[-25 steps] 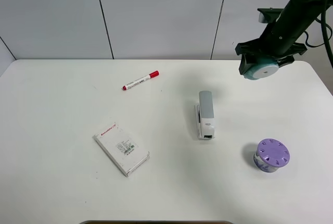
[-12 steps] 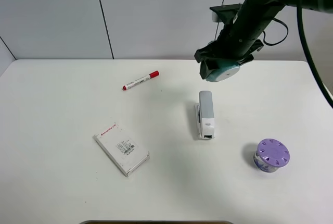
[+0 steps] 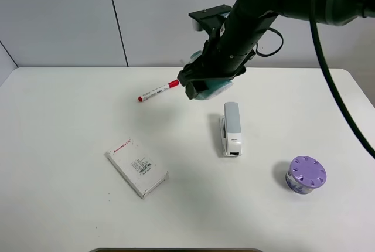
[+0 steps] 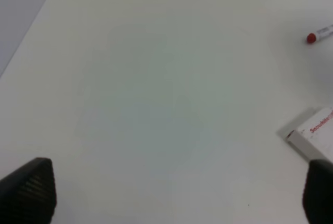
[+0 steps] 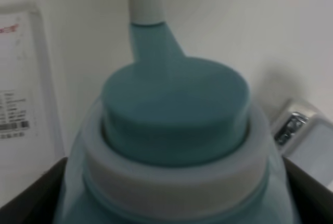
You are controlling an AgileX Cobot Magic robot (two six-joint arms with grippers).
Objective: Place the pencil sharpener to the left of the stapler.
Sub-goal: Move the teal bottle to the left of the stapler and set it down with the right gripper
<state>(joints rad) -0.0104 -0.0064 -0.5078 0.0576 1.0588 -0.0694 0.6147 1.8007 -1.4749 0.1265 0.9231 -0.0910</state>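
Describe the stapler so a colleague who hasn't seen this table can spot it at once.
On the white table, look just right of centre. The stapler lies there lengthwise toward the front edge. It is slim, long and light grey, unlike the round purple container to its right or the flat white box with red print to its left.

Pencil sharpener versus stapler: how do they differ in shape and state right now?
The teal, dome-shaped plastic pencil sharpener is squat and rounded; the light grey and white stapler is slim and elongated. The sharpener is held above the table in the right gripper; the stapler lies flat on it, untouched. Both are small desk items.
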